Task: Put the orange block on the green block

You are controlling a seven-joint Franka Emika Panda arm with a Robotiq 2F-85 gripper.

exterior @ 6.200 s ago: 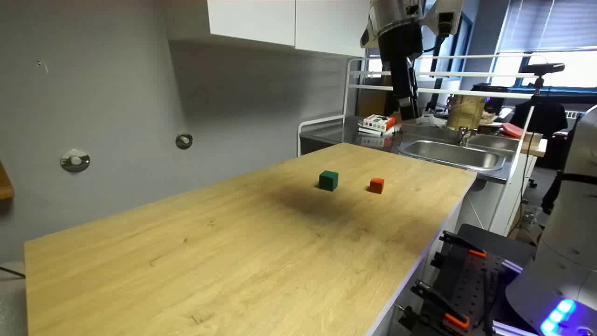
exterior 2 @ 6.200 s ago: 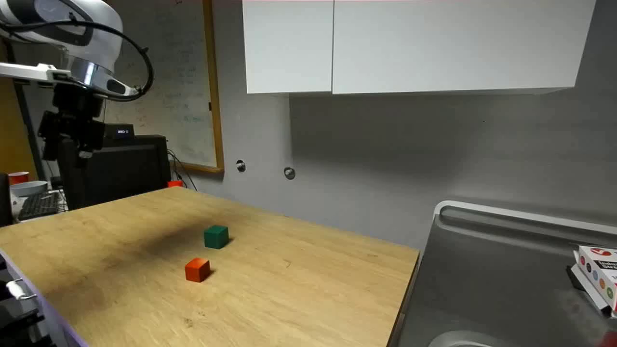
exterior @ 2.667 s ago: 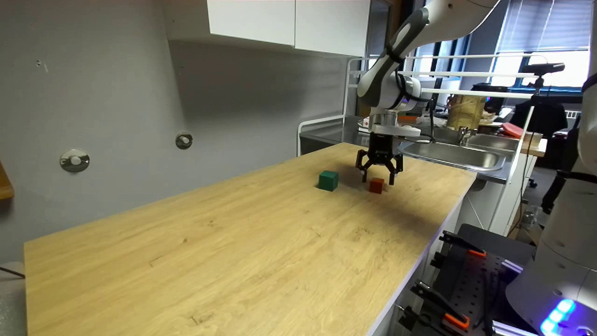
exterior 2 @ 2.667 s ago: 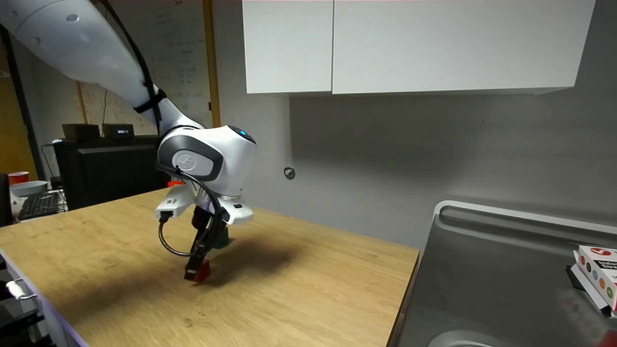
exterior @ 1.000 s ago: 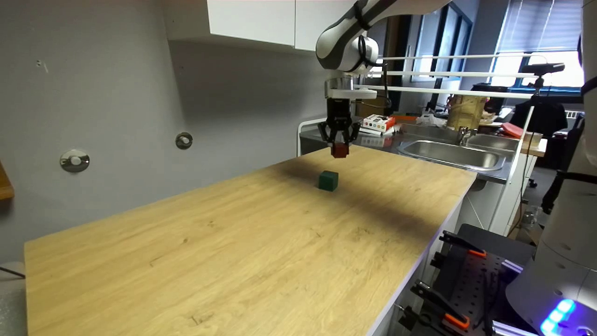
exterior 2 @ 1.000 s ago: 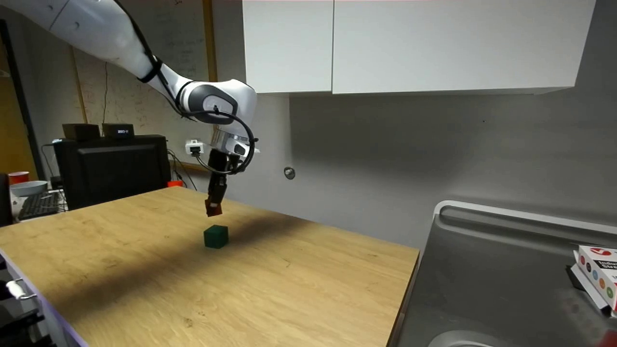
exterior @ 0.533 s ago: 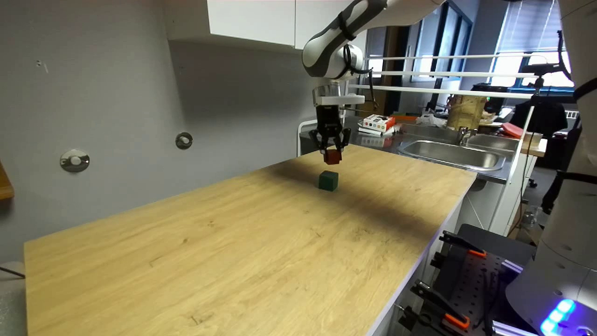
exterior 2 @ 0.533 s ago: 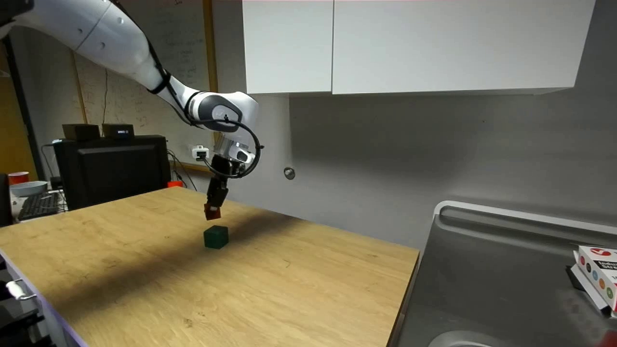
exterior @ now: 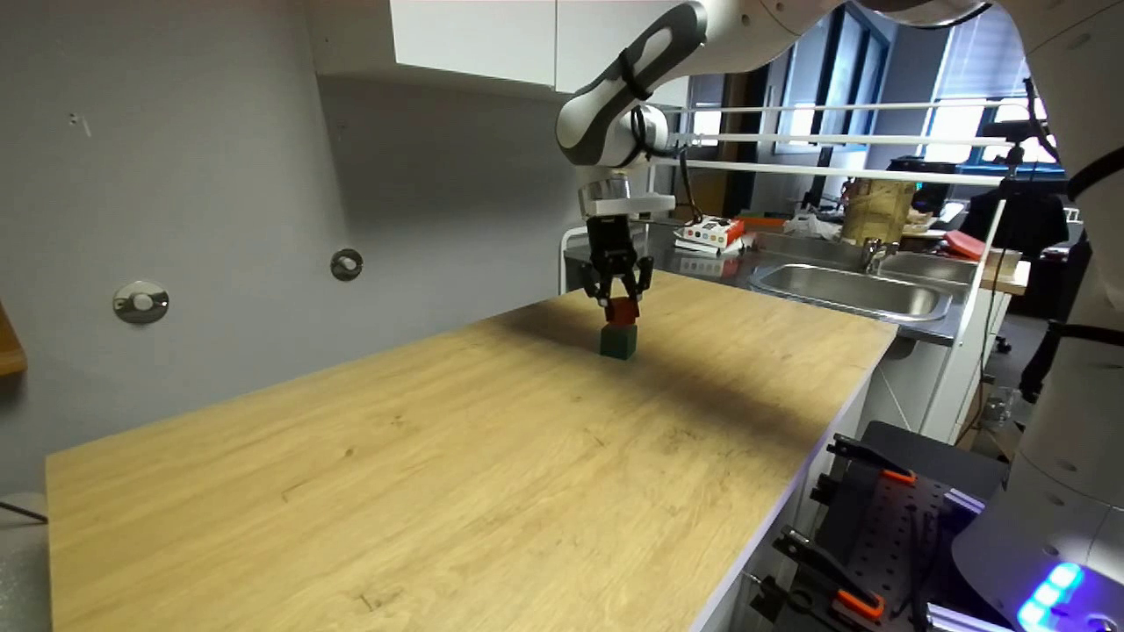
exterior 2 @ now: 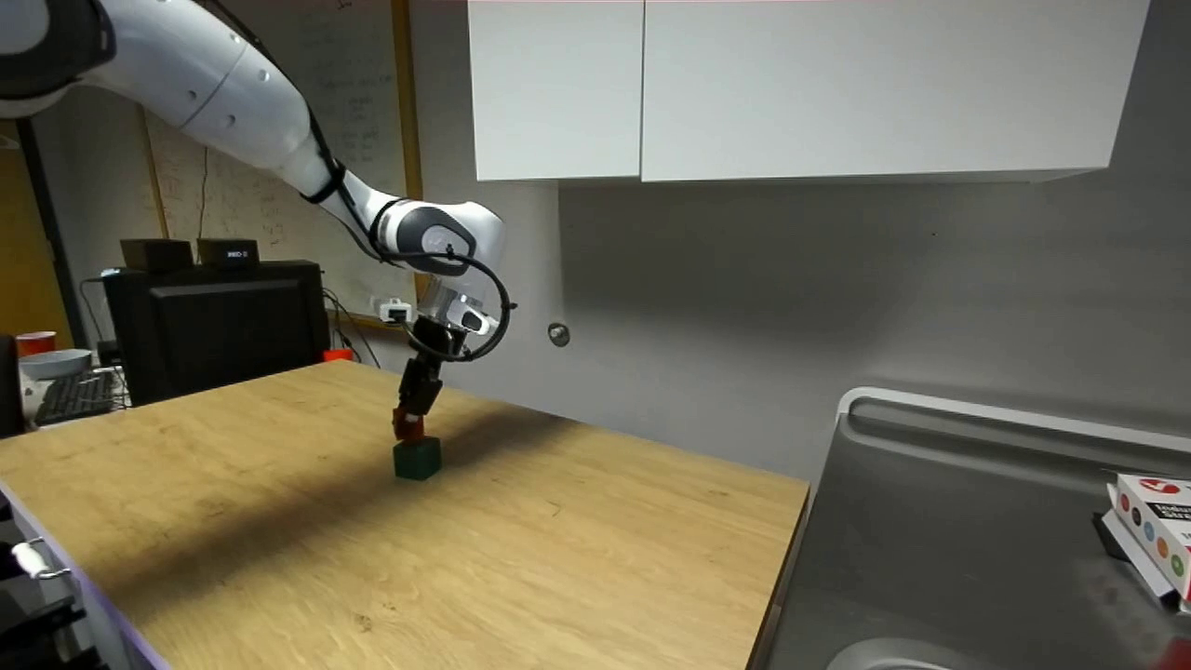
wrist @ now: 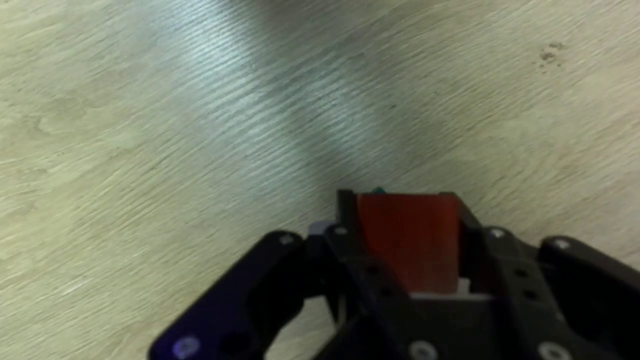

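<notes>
orange block (wrist: pixel 412 237) tight in the hand (exterior: pixel 622 310), over the green block (exterior: pixel 618 342)

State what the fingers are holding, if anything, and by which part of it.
The orange block, pinched by two opposite side faces between the fingers, as the wrist view shows.
</notes>
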